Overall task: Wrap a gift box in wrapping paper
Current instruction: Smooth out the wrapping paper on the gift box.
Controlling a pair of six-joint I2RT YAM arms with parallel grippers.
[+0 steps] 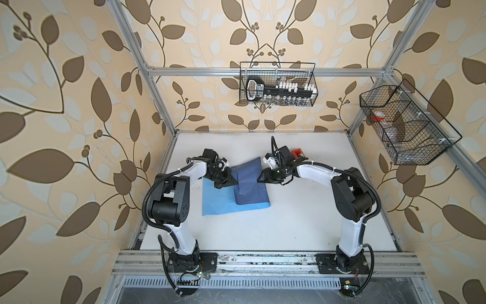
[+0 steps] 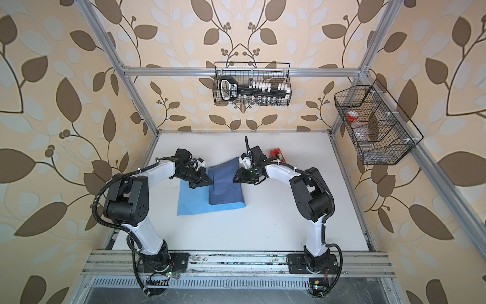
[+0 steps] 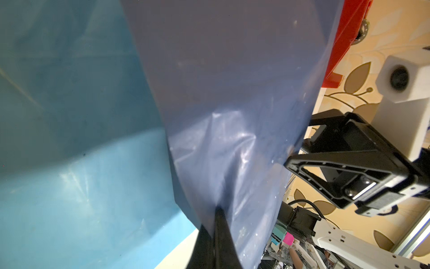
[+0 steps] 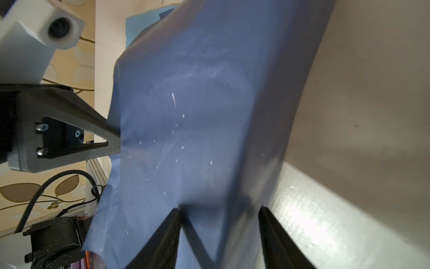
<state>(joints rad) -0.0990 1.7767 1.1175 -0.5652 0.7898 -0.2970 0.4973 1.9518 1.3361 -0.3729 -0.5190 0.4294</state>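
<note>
The gift box is wholly hidden under the wrapping paper. The paper's dark face drapes over it mid-worktop, and its light face lies flat toward the left arm. The wrist views show the grips. The left gripper is pinched together on the paper's edge. The right gripper, jaws apart, clamps across the paper-covered box side.

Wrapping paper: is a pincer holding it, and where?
The left pincer is shut on the wrapping paper, at the edge of its dark folded-over flap. The right pincer straddles the opposite side; whether it clamps cannot be told.
</note>
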